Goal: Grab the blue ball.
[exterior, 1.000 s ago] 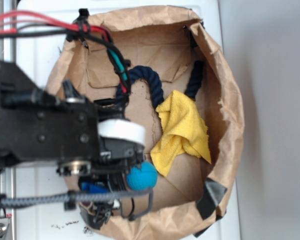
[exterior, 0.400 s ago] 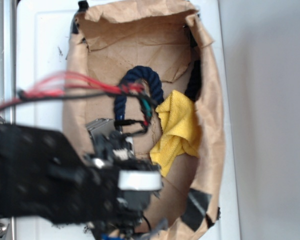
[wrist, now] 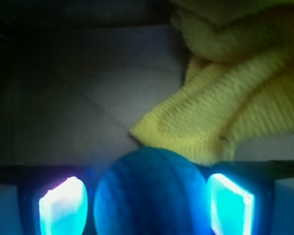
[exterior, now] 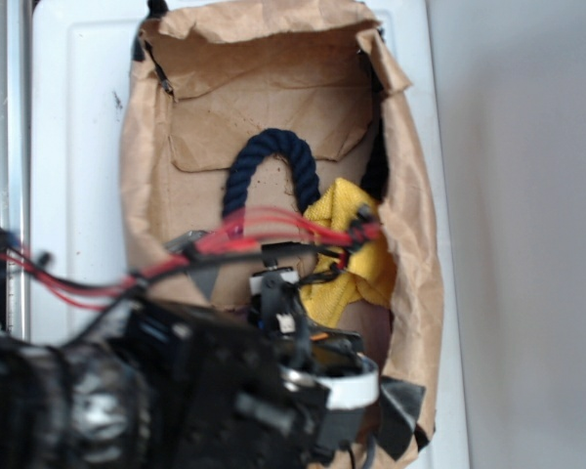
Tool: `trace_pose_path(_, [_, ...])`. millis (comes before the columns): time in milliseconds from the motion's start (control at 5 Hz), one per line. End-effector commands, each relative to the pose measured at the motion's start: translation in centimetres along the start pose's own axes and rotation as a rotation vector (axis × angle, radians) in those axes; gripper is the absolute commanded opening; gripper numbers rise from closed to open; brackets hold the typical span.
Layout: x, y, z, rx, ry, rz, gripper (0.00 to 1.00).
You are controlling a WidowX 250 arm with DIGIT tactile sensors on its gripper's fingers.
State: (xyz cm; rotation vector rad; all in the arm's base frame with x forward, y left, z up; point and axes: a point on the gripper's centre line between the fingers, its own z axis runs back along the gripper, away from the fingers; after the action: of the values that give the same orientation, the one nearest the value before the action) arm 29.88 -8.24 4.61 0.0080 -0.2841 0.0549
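Gripper (wrist: pixel 147 200) fingers (wrist: pixel 63 205) bracket the blue ball (wrist: pixel 149 193); grip contact unclear; yellow cloth (wrist: pixel 225 107) just ahead.

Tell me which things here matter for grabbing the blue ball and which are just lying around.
For the job:
blue ball
hand, a finger on each side of the ball

Lying about:
yellow cloth
navy rope
paper bag holding them all
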Motion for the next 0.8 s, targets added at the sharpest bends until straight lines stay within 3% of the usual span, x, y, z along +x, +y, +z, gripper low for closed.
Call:
trace_pose_path(0, [0.8,-0.7,1.2,-0.021,-0.013,-0.013,0.00])
trace_pose_path(200, [0.8,-0.2,2.7,-0.056,-0.005,-0.004,0.00])
trace_pose_path(600, [1.4,3.9,7.2,-0.118,0.050,0.094,0.00])
